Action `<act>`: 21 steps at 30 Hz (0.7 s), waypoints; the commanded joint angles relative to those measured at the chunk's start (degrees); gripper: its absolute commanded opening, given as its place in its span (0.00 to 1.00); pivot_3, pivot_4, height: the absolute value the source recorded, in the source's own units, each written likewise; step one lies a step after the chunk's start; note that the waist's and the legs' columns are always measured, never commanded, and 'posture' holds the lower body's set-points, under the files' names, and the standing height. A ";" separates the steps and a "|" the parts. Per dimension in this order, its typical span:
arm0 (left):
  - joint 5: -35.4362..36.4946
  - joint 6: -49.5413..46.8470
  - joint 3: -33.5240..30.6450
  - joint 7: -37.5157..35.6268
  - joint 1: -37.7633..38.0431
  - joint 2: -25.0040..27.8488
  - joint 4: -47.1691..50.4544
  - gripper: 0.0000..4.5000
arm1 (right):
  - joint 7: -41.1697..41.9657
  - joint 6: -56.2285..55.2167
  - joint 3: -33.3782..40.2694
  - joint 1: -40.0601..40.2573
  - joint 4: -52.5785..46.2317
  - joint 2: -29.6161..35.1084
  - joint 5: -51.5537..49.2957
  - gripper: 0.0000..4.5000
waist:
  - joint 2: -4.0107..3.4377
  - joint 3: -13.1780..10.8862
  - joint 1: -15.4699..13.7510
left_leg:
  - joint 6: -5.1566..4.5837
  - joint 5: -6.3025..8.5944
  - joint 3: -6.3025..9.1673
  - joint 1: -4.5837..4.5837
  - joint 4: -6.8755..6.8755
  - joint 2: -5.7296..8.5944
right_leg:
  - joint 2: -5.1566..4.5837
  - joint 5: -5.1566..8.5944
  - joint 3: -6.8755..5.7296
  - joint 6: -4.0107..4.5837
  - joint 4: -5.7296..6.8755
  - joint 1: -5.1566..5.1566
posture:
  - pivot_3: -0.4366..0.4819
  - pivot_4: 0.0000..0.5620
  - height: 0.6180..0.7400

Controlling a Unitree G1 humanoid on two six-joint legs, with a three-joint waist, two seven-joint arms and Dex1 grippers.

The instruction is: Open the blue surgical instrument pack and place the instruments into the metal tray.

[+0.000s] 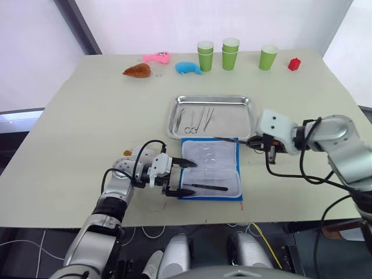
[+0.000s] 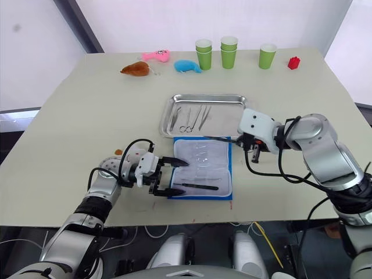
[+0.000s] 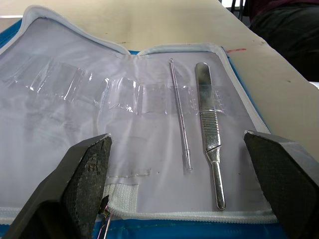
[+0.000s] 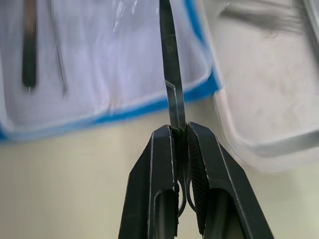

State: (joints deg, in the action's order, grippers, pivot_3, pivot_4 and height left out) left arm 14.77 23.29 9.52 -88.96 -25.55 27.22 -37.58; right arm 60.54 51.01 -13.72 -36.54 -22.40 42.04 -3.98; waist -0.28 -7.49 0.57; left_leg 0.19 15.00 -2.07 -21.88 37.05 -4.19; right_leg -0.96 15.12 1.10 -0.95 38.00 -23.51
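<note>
Opened pack (image 1: 210, 168) with two tools, tray (image 1: 244, 102) with several, right gripper (image 4: 180, 130) clenched on scissors (image 4: 170, 74), left gripper (image 1: 187, 177) spread

Silver-grey arms, looping black cables, white wrist housings, ribbed black pincer fingers (image 3: 84, 184).

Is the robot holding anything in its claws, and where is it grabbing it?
The right claw pinches a thin instrument by its handle end. The left claw is open, holding nothing.

- The pale table (image 1: 87, 133) carries the metal tray (image 1: 213, 100) and the open blue surgical instrument pack (image 1: 210, 173) just beside it.
- Along the far edge: green cups (image 1: 230, 53) (two of them stacked pairs), small toys (image 1: 156, 57), a red block (image 1: 294, 64).
</note>
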 commanded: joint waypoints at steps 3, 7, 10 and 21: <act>-4.37 -1.01 3.62 -0.03 3.76 -1.15 -4.47 1.00 | -13.59 6.04 6.31 -5.45 5.45 -11.35 -1.44 0.01 | -0.07 0.03 0.15 | 0.00 0.00 0.01 -0.01 0.01 0.01 | 0.02 -0.01 0.04 0.00 0.02 0.00 | 0.48 0.27 1.00; -4.44 -1.22 3.61 0.22 3.72 -1.22 -4.18 1.00 | -21.89 7.51 7.50 -8.44 12.01 -19.15 -1.02 0.01 | -0.16 0.08 -0.01 | -0.01 -0.01 0.04 -0.02 0.00 0.02 | 0.04 -0.11 0.06 0.08 0.03 0.01 | 0.48 0.27 1.00; -4.43 -1.35 3.55 0.31 3.65 -1.23 -4.12 1.00 | -27.84 6.81 8.32 -10.17 17.52 -23.71 -0.32 0.01 | -0.18 0.09 -0.01 | -0.01 -0.01 0.03 -0.04 -0.01 0.05 | 0.04 -0.21 0.11 0.08 0.02 0.01 | 0.48 0.27 1.00; -4.30 -1.98 3.34 0.95 3.95 -0.84 -3.16 1.00 | -39.67 1.33 6.77 -13.97 35.68 -31.99 2.27 0.01 | -0.20 0.10 0.20 | -0.03 -0.01 0.06 -0.05 -0.02 0.08 | 0.08 -0.23 0.18 0.05 0.04 0.01 | 0.48 0.27 1.00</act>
State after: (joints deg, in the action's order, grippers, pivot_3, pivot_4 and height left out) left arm 14.61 23.15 9.48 -88.40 -25.40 27.21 -37.40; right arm 21.89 53.89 -7.17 -48.42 12.66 10.84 -1.80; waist -0.48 -7.39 0.77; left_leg 0.16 14.99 -2.02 -21.93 37.03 -4.11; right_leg -0.88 14.89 1.30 -0.91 38.03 -23.50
